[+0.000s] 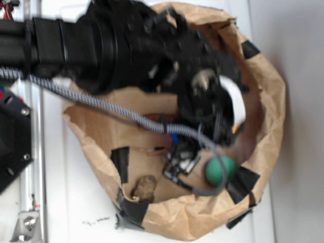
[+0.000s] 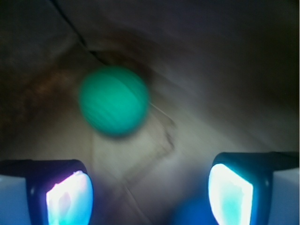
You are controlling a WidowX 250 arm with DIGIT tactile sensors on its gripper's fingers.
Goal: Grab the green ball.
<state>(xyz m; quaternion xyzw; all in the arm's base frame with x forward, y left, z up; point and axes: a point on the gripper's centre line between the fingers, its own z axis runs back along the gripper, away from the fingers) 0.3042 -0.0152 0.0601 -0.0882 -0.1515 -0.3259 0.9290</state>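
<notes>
While jaws gape apart, the green ball lies inside the paper bag.

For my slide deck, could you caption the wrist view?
Open end effector hovers inside a paper bag, green ball lying ahead and left of center.

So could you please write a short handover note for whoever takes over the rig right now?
Gripper: open, empty, low inside the paper bag.
Green ball: loose on the bag floor, ahead of the fingers and off toward the left one, not between them.
Done: the approach into the bag.
Left: line up on the ball, close on it, lift.
</notes>
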